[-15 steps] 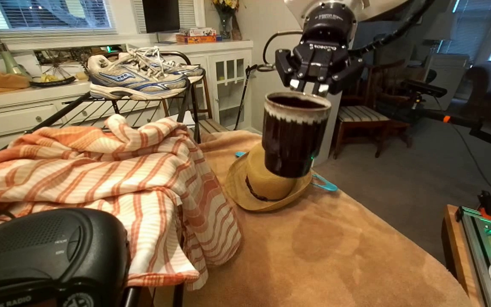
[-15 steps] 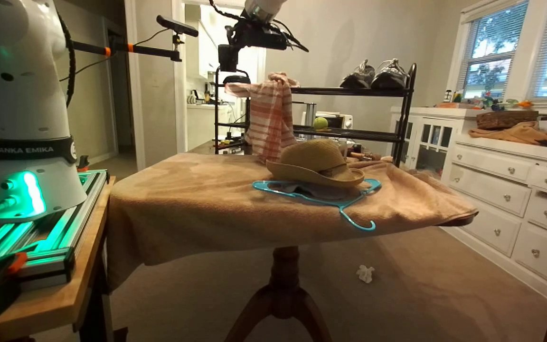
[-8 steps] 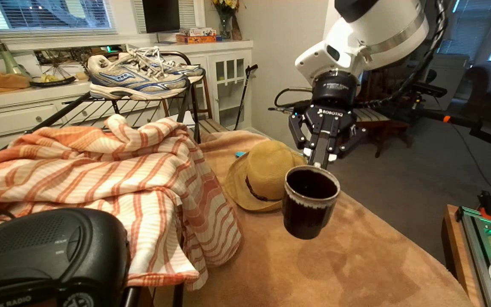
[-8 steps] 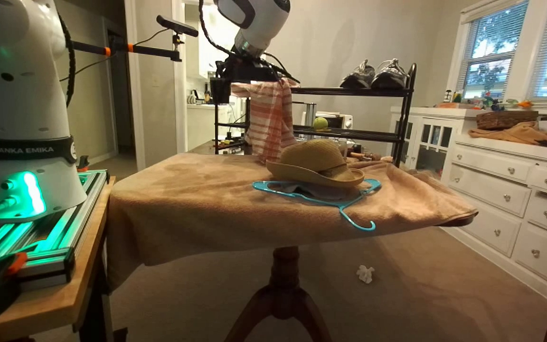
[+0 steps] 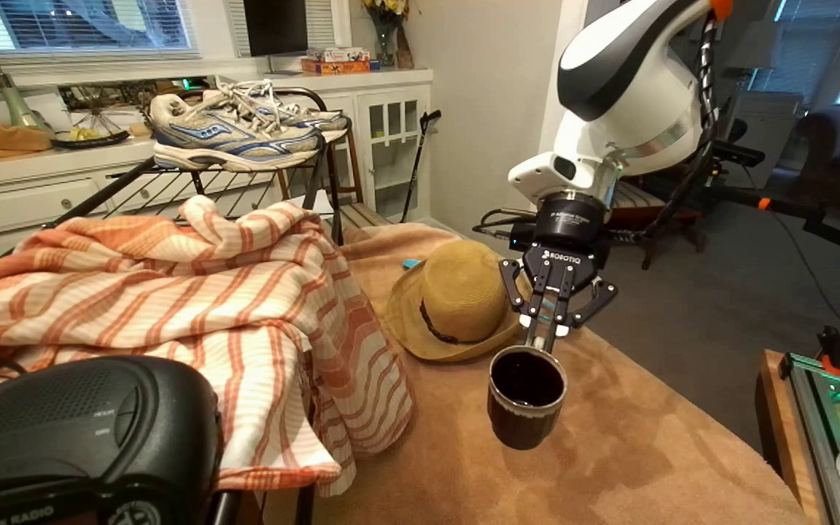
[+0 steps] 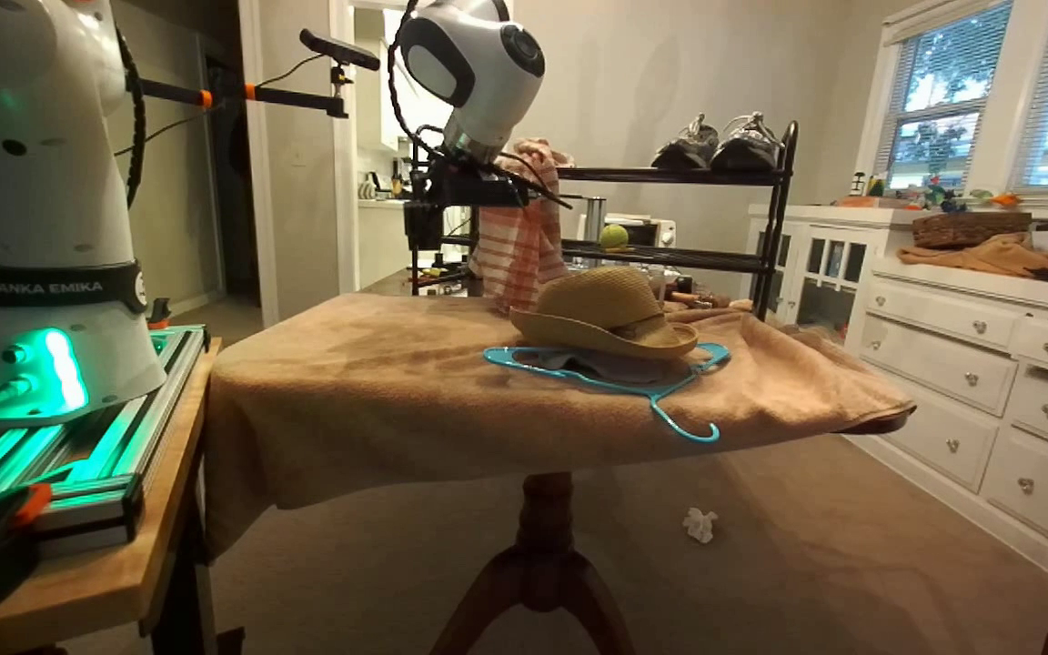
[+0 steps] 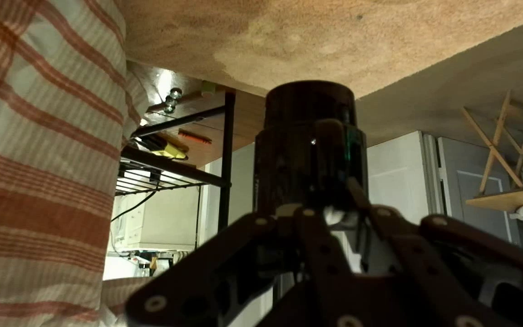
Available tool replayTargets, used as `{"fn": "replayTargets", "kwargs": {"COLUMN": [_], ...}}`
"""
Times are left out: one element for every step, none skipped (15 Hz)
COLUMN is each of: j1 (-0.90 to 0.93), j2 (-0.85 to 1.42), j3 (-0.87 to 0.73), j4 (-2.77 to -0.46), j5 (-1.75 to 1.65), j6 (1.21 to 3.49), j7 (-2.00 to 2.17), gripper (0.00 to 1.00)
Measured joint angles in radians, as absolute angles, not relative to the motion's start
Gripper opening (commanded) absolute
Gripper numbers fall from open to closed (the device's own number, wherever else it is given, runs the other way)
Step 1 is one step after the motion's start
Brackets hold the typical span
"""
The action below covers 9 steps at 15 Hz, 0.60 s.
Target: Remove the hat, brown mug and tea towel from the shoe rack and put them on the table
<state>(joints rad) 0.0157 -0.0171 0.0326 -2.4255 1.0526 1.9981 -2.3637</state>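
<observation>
See the table below the pincer, the rack beside it holding the towel (apparently left to fetch). Count the hat as done, resting on the table, near the pincer but lower. Gripping the mug, aloft; needs setting down.

Glossy and nearly black on my remote feed, the dark-brown cylindrical mug shows a pale rim; my metal gripper is black with small white patches. The round tan straw hat wears a dark braided band. Orange-red stripes run across the cream cloth tea towel, crossing into checks. I see a mottled tan plush tablecloth, a turquoise plastic hanger, a black metal shoe rack and off-white lace-up sneakers trimmed in blue.
</observation>
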Motion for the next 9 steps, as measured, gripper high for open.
{"fn": "replayTargets", "kwargs": {"j1": [0.016, 0.016, 0.016, 0.016, 0.016, 0.015, 0.015, 0.014, 0.013], "j2": [-0.011, -0.008, -0.007, -0.007, -0.007, -0.006, 0.001, 0.014, 0.032], "j3": [0.033, 0.033, 0.033, 0.033, 0.033, 0.032, 0.032, 0.03, 0.028], "j4": [-2.426, -2.426, -2.426, -2.426, -2.426, -2.426, -2.426, -2.426, -2.426], "j5": [1.053, 1.053, 1.053, 1.053, 1.053, 1.053, 1.053, 1.054, 1.055], "j6": [2.002, 2.003, 2.004, 2.004, 2.004, 2.004, 2.004, 2.004, 2.004], "j7": [-2.364, -2.364, -2.364, -2.364, -2.364, -2.364, -2.364, -2.364, -2.366], "gripper": [0.17, 0.17, 0.17, 0.04, 0.04, 0.04, 0.04, 0.04, 0.04]}}
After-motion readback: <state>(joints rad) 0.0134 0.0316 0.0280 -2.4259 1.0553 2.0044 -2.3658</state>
